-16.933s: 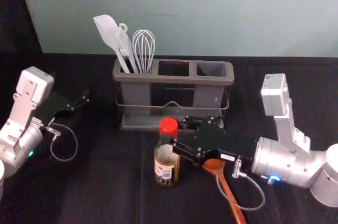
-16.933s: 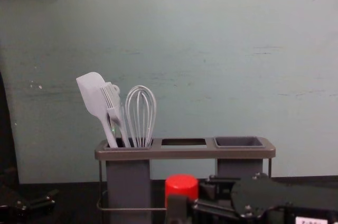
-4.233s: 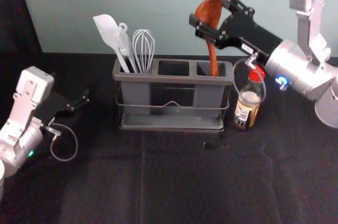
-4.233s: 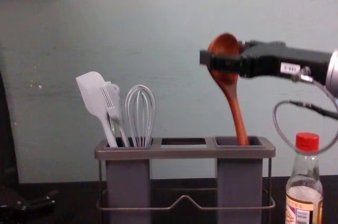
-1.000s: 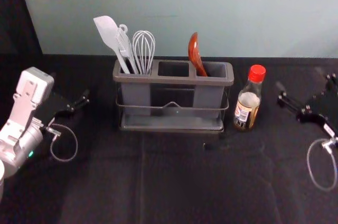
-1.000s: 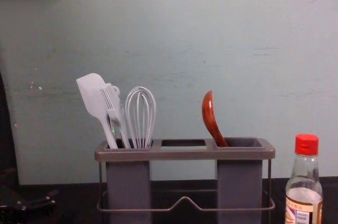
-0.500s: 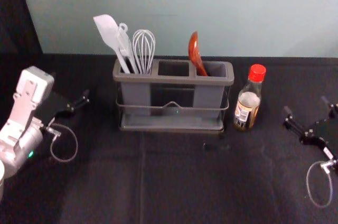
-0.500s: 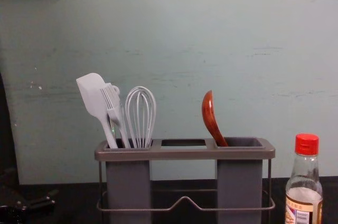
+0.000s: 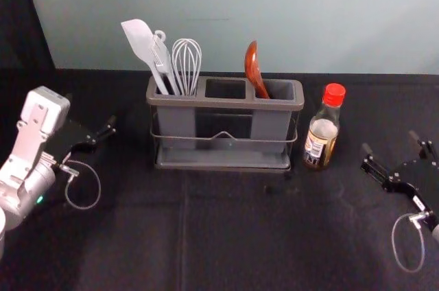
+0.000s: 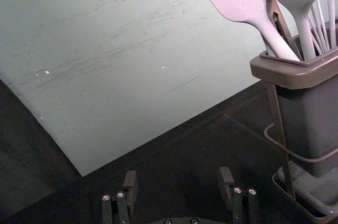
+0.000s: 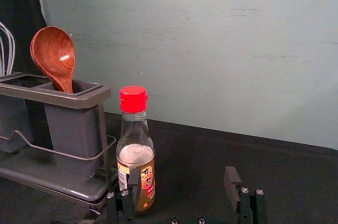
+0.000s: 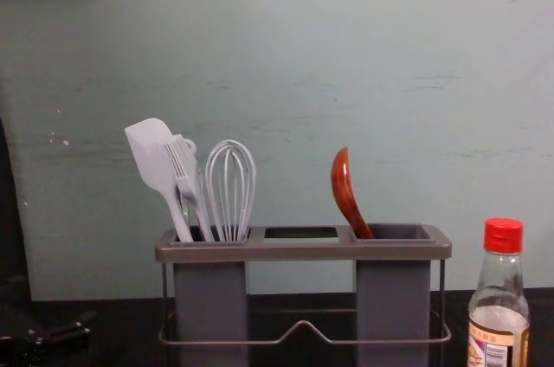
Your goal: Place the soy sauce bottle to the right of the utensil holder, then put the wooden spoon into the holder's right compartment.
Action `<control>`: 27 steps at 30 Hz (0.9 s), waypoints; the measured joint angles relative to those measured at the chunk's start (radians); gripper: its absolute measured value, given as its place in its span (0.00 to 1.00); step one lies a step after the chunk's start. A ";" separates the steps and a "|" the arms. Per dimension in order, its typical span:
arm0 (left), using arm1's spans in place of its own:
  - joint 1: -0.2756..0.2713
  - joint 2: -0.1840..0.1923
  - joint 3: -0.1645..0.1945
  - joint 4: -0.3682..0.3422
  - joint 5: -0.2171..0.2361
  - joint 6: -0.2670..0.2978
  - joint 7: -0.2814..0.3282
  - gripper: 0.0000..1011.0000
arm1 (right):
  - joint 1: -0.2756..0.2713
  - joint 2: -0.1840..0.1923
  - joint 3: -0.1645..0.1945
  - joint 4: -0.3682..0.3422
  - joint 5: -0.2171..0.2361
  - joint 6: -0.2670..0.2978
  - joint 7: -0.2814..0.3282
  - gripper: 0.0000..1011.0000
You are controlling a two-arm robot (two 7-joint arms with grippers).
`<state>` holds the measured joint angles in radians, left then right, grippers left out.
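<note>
The right tool (image 9: 389,141) was spread wide with nothing in its grip, between three and four o'clock from the soy sauce bottle (image 9: 321,141), twelve being straight away from the robot. That gap presumably kept its fingers from knocking the glass. The bottle stood upright on the tabletop (image 9: 226,236), just beside the holder (image 9: 223,103) at its three o'clock and apart from it, which met the request while leaving the spoon's compartment unobstructed.

The wooden spoon (image 12: 344,189) was in the right compartment (image 12: 394,234), bowl up and handle down, likely so the slim end could drop in and the broad end stay easy to grab. It leaned towards nine o'clock, probably because the opening was roomy for so thin a handle. In the left compartment, a spatula (image 9: 140,42), a brush (image 9: 162,61) and a whisk (image 9: 186,63) stood together.

The left tool (image 10: 178,176), also well open and holding nothing, was parked at the holder's nine o'clock. Both placements looked finished; any further move called only for drawing the right arm back without brushing the bottle.
</note>
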<state>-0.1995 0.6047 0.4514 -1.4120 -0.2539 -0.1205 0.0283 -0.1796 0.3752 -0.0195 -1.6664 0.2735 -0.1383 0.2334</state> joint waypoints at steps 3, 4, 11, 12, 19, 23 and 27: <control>0.000 0.000 0.000 0.000 0.000 0.000 0.000 0.99 | 0.000 0.001 0.000 0.000 0.000 0.000 0.000 0.99; 0.000 0.000 0.000 0.000 0.000 0.000 0.000 0.99 | 0.000 0.001 0.000 0.000 0.000 0.000 -0.001 0.99; 0.000 0.000 0.000 0.000 0.000 0.000 0.000 0.99 | -0.001 0.002 0.000 0.000 0.001 0.000 -0.001 0.99; 0.000 0.000 0.000 0.000 0.000 0.000 0.000 0.99 | -0.001 0.002 0.000 0.000 0.001 0.000 -0.001 0.99; 0.000 0.000 0.000 0.000 0.000 0.000 0.000 0.99 | -0.001 0.002 -0.001 -0.001 0.001 0.001 -0.002 0.99; 0.000 0.000 0.000 0.000 0.000 0.000 0.000 0.99 | -0.002 0.003 -0.001 -0.001 0.001 0.001 -0.002 0.99; 0.000 0.000 0.000 0.000 0.000 0.000 0.000 0.99 | -0.002 0.003 -0.001 -0.001 0.001 0.001 -0.002 0.99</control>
<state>-0.1995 0.6047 0.4513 -1.4120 -0.2539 -0.1205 0.0283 -0.1814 0.3782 -0.0208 -1.6678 0.2750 -0.1376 0.2309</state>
